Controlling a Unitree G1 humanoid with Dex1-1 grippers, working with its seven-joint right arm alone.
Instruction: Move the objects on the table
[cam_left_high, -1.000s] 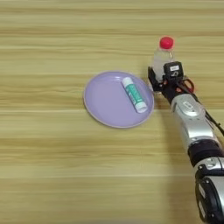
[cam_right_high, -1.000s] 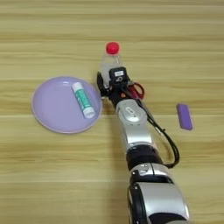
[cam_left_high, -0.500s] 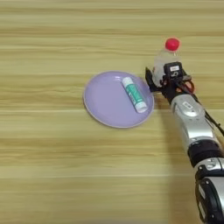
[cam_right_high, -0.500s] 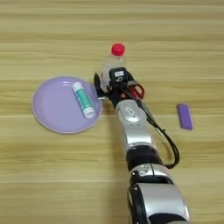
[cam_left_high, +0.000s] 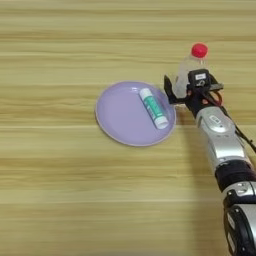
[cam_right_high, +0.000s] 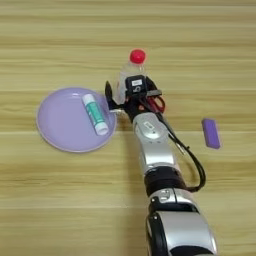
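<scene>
On the wooden surface (cam_right_high: 60, 200) there is 1 clear bottle (cam_right_high: 128, 76) with a red cap, 1 white-and-teal glue stick (cam_right_high: 95, 114), 1 pair of red-handled scissors (cam_right_high: 156, 103), 1 round purple plate (cam_right_high: 55, 125) and 1 small purple block (cam_right_high: 210, 133).

The bottle stands upright near the middle of the surface, just right of the plate's rim. The glue stick lies on the right half of the plate, running from upper left to lower right. The scissors lie just right of the bottle; only their red handle loops show, the rest being hidden behind the arm. The purple block lies on the bare wood well to the right, apart from everything else.

1 silver arm (cam_right_high: 155, 150) comes up from the bottom edge, with a black cable looping along its right side. Its tool (cam_right_high: 126, 95) sits at the lower body of the bottle, with 1 black finger (cam_right_high: 107, 93) on the bottle's left side, between bottle and plate, and the black head with a white label against the bottle's front. The fingers are spread around the bottle; whether they press on it I cannot tell. The arm covers the bottle's base and most of the scissors.
</scene>
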